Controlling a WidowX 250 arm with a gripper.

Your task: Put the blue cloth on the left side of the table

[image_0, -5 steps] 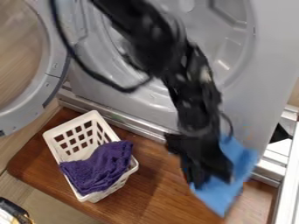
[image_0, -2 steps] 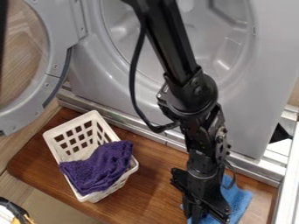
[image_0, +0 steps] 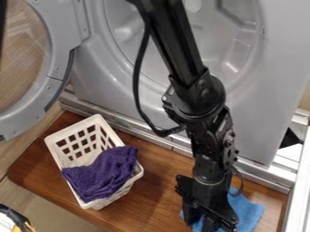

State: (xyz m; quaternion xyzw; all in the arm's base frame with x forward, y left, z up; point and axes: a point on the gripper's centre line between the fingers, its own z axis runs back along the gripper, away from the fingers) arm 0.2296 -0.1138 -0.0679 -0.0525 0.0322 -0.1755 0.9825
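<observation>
The white basket (image_0: 58, 155), holding a purple cloth (image_0: 104, 174), occupies the left part of the wooden table (image_0: 158, 188), beside the grey machine (image_0: 251, 106). The blue cloth (image_0: 246, 211) is spread unevenly, partly hidden. It lies at the table's right, beneath the gripper (image_0: 200, 223); the fingers stand apart.

The cloth (image_0: 248, 209) is bright blue all over. The gripper (image_0: 201, 223) is black, and so is the robot arm (image_0: 176, 38). The table (image_0: 154, 183) is reddish brown, with darker wood lines. The basket (image_0: 75, 126) is creamy white, with a pattern of little square holes in rows. The other cloth (image_0: 103, 174) is dark purple. The washing machine (image_0: 257, 95) is light grey, and its round door (image_0: 59, 68) has a grey ring. The floor (image_0: 45, 204) is a pale greyish brown.
</observation>
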